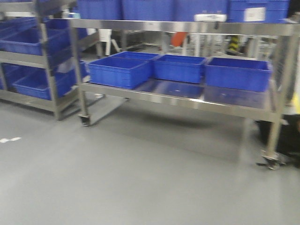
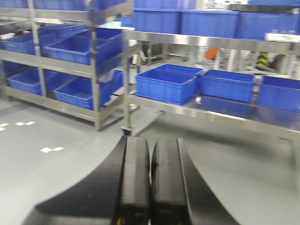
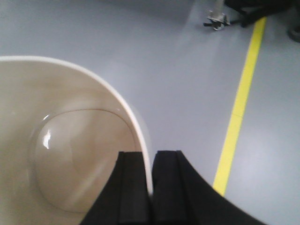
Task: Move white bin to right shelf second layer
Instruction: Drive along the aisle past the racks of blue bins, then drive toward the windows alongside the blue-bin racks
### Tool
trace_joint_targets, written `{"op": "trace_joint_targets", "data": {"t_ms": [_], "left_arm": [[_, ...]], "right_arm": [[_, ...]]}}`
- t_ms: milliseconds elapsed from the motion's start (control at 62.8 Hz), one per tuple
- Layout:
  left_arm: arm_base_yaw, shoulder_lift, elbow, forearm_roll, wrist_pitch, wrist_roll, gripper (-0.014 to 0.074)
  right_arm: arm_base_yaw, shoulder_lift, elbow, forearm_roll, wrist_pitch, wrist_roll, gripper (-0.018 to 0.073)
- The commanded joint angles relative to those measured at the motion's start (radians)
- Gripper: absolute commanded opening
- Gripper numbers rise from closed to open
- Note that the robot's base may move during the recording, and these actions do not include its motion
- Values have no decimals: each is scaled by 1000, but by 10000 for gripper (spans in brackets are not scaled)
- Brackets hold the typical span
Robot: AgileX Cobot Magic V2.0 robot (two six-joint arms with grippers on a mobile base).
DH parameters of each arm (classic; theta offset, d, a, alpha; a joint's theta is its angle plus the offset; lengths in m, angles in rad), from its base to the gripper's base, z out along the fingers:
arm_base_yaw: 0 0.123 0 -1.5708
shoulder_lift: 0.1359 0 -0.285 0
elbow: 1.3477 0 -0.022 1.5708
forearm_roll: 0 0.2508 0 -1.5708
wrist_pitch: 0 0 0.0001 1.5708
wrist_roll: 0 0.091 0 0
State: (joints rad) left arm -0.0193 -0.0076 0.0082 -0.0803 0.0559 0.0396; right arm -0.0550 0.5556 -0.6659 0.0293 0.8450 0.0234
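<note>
Two claws, one bin. Your right claw is clamped on the rim of the single white bin. One of the black fingers sits inside the wall and the other outside, drawn nearly together with only the thin rim between them. Your left claw is closed, its two fingers side by side with just a sliver of gap and nothing in it, pointing toward the steel worktop.

Four blue crates stand on the worktop's lower level: two at its left end, one behind the other, then one mid-span and one toward its right end. A further row of blue crates lines its upper level, too blurred and cropped to count. Left of the worktop stands one steel rack, its tiers holding several more blue crates. Two casters show under the worktop's front legs.

The bin is cream-white and glossy, with a rounded corner, a thin pale rim and a rounded base that catches a small highlight.

Only the right wrist view shows the bin, held over grey floor beside one yellow floor line. That view shows only the foot of the worktop's right front leg, so the bin sits out in front of the worktop. The front view carries the full worktop but neither claw. The left wrist view alone shows the closed left claw.
</note>
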Motion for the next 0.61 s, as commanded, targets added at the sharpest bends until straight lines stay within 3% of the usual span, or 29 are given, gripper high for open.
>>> {"op": "trace_joint_targets", "data": {"t_ms": [0,589], "left_arm": [[-6,-15,27,-5,-82,-5,85],[-6,-15,27,-5,-82,-5,85]], "right_arm": [[-7,3,-30,5,-80,-4,49],[-7,3,-30,5,-80,-4,49]]}}
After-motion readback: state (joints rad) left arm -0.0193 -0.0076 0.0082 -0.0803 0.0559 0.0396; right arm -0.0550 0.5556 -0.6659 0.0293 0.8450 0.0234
